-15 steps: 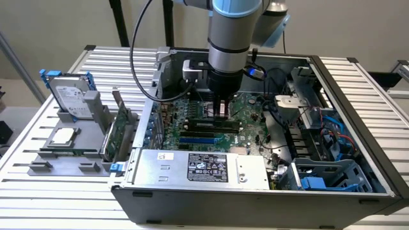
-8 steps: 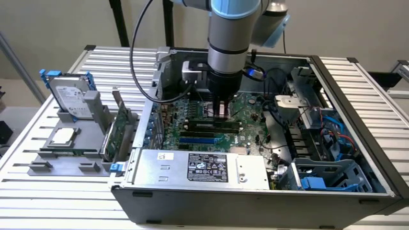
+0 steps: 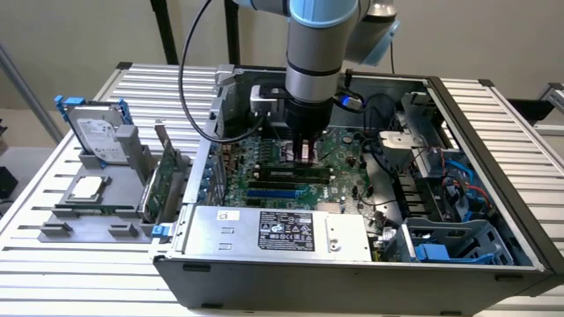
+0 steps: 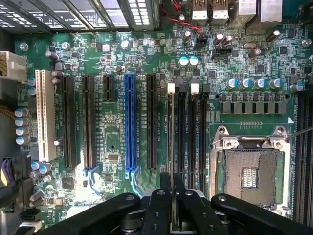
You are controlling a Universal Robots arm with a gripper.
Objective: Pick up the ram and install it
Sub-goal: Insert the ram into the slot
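Poised over the circuit board [image 4: 111,129], the tool [image 4: 172,181] pinches the ram [image 4: 171,137] edge-on between its two fingers. The ram lies in line with the memory slots [image 4: 191,142], beside a white latch [image 4: 170,88]; whether it is seated, I cannot tell. It should be light and stiff, smooth enough to slip, and its chips and contacts look easy to harm; the best hold is probably mid-length on the flat faces, keeping the contact edge free.

From the tool in the exterior view, the blue slot [image 3: 271,194] is at seven o'clock and the metal box with a label [image 3: 224,231] near six. The blue-handled cage [image 3: 489,239] sits toward four o'clock. Farther out, the gray tray [image 3: 123,232] rests on the tabletop [image 3: 79,281] toward eight o'clock.
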